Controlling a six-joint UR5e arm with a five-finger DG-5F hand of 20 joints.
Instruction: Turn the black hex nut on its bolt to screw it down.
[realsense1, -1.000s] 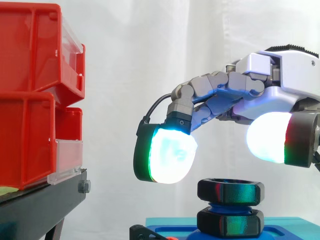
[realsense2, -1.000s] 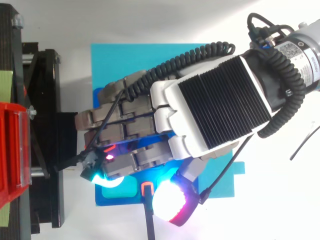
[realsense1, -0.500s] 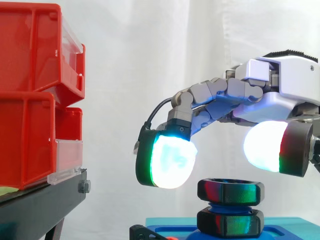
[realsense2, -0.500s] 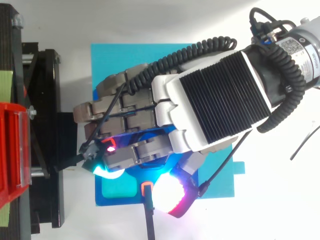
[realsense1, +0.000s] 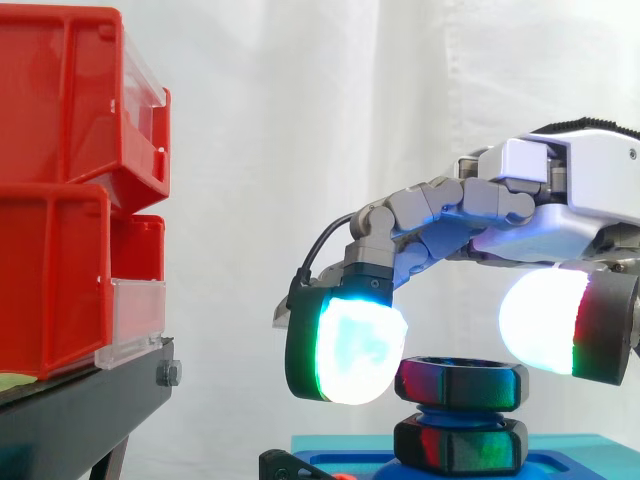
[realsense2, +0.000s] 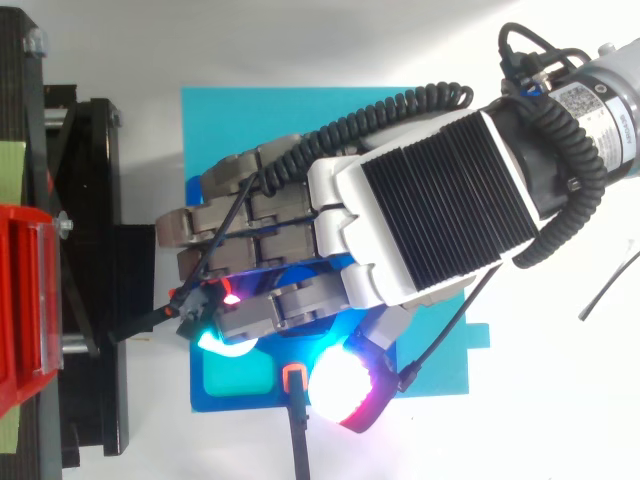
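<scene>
Red bins (realsense1: 60, 190) stacked on a black stand (realsense1: 80, 410) at left. The hand (realsense1: 560, 190) hovers over a blue base (realsense2: 230, 130), its fingers (realsense1: 350, 350) spread and released, flanking the upper black hex nut (realsense1: 461, 382) on its blue bolt (realsense1: 455, 412).

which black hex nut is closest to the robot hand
The upper nut, right at the robot hand; the lower nut sits underneath it, farther away.
</scene>
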